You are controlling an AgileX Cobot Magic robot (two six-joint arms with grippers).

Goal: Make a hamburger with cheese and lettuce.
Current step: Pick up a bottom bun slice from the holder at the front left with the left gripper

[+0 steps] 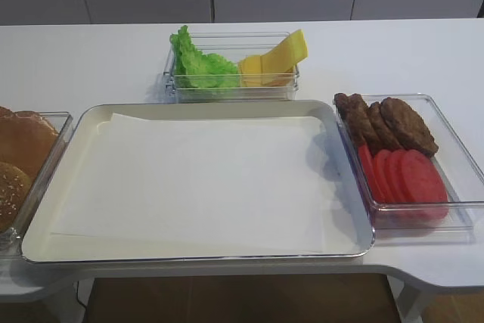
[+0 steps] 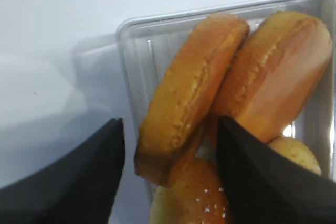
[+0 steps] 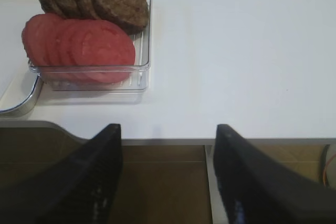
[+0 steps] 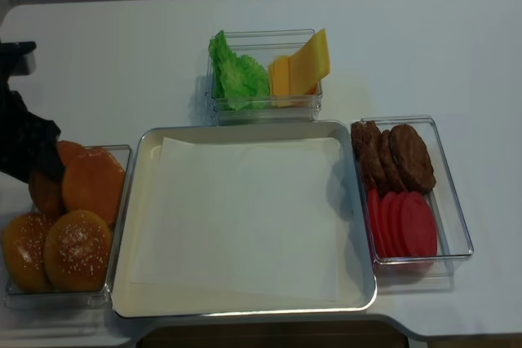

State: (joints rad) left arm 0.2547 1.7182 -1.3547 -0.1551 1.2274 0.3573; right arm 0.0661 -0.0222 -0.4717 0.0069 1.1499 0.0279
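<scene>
Hamburger [image 2: 184,98] bun half-hidden between left hand [image 2: 170,177] fingers

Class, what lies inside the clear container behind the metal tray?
The container holds green lettuce on the left and yellow cheese slices leaning on the right. Its floor beneath them is covered, so anything underneath cannot be seen.

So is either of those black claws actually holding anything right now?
Right gripper: open, holding nothing. Left gripper: its fingers straddle the edge of a golden-brown bun half in the clear bun container; whether it grips cannot be told.
</scene>
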